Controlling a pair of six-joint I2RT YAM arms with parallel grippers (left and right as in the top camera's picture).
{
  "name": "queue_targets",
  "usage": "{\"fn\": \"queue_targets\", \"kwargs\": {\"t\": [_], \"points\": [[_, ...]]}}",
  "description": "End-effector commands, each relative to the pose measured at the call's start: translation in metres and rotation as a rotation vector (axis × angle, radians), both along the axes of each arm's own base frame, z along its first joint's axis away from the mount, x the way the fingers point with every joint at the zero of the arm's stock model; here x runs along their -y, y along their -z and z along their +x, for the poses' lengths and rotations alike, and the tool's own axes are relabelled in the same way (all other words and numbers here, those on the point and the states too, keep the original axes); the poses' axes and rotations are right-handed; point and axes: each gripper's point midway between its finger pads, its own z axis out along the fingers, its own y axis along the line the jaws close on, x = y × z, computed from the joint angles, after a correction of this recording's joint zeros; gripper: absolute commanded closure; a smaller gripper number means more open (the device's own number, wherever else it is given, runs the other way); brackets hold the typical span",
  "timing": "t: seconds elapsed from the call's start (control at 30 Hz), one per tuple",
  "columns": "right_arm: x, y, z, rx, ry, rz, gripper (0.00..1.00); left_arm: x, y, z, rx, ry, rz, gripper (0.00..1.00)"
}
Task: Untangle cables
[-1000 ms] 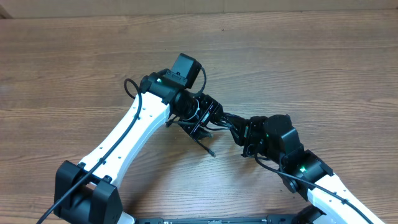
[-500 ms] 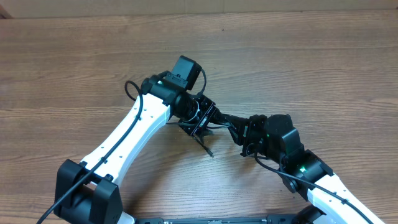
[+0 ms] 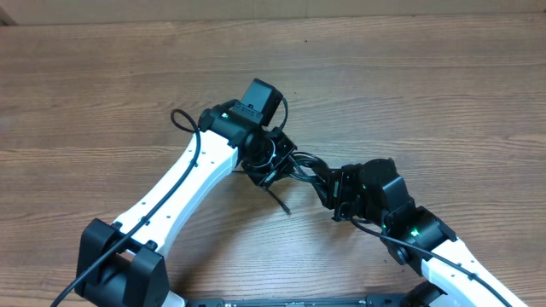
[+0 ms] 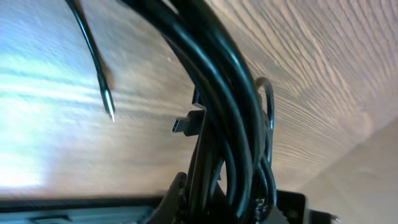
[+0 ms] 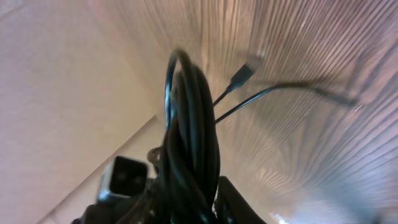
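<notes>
Black cables (image 3: pixel 304 164) are clamped in the left hand (image 3: pixel 275 162), which is closed tight just left of frame centre. Its wrist view shows at least three strands side by side and one flat plug (image 4: pixel 182 126) jutting out. The bundle runs rightward to the right hand (image 3: pixel 334 189), whose fingers are hidden behind it, so I cannot tell their state. One loose end (image 3: pixel 281 205) points down-frame over the wooden table (image 3: pixel 426 85). Two white arms, left arm (image 3: pixel 183 183) and right arm (image 3: pixel 452 260), enter from the bottom edge.

Both arms angle inward, left fingers (image 3: pixel 276 165) clamped tight, right fingers (image 3: pixel 338 193) pointing toward them, near.
</notes>
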Motion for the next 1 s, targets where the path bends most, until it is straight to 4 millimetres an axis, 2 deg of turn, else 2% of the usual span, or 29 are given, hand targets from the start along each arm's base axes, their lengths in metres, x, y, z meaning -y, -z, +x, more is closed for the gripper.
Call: {"fn": "queue_targets", "kwargs": {"t": [0.0, 0.1, 0.27, 0.37, 0.47, 0.6, 0.83, 0.97], "points": [[0.008, -0.013, 0.013, 0.162, -0.052, -0.139, 0.74, -0.026, 0.009, 0.011, 0.084, 0.089, 0.083, 0.96], [0.009, -0.013, 0.013, 0.282, -0.167, -0.267, 0.62, -0.037, 0.007, 0.014, 0.073, 0.092, 0.061, 0.96], [0.006, -0.012, 0.01, 0.551, -0.468, -0.536, 0.49, -0.038, -0.007, 0.018, 0.046, 0.095, -0.102, 0.96], [-0.009, -0.013, -0.005, 0.645, -0.639, -0.526, 0.47, -0.045, -0.007, 0.023, 0.046, 0.067, -0.108, 0.96], [-0.019, -0.019, -0.012, 0.663, -0.677, -0.459, 0.45, -0.045, -0.007, 0.024, 0.049, 0.066, -0.102, 0.96], [-0.029, -0.028, -0.018, 0.6, -0.636, -0.32, 0.46, -0.036, -0.007, 0.017, -0.009, 0.01, -0.101, 0.96], [-0.029, -0.028, -0.016, 0.589, -0.621, -0.31, 0.5, -0.023, -0.006, 0.009, -0.054, -0.031, -0.09, 0.96], [-0.028, -0.02, -0.015, 0.543, -0.607, -0.308, 0.52, -0.015, -0.007, 0.004, -0.085, -0.047, -0.106, 0.95]]}}
